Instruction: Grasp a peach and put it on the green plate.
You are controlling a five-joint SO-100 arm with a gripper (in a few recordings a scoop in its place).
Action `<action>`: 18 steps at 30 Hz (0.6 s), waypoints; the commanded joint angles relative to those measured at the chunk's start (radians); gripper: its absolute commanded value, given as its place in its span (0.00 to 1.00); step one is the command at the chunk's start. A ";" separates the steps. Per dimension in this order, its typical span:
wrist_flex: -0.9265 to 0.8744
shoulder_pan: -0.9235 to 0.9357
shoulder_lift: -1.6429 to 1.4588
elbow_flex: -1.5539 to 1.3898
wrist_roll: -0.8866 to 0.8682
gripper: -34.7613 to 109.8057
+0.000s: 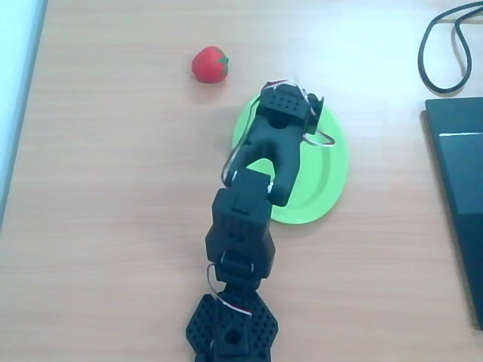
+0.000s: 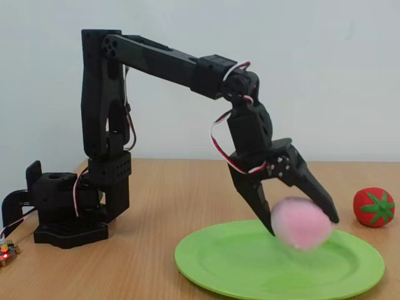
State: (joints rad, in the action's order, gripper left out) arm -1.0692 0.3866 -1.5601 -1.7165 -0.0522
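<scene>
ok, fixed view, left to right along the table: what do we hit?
Arm base → left rim of the green plate → gripper with the peach between its fingers, over the plate → red round fruit at the far right.

Plate: lime-green oval plastic plate [image 2: 219, 265], glossy, smooth.
Peach: pale pink round toy peach [image 2: 300, 223], soft, matt, blurred.
Arm: black matt plastic robot arm [image 2: 162, 62].
Table: light wood-grain tabletop [image 1: 113, 188], smooth.
Tomato: red round toy fruit [image 1: 210, 65], matt.
</scene>
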 commanded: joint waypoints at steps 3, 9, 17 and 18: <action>-0.002 0.038 0.078 0.069 -0.040 0.50; -0.006 0.044 0.161 0.107 -0.046 0.51; -0.006 0.040 0.127 0.095 -0.031 0.54; -0.006 0.038 0.118 0.091 -0.029 0.54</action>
State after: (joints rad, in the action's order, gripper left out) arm -1.0692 0.4188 -1.3959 -1.6322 -0.0736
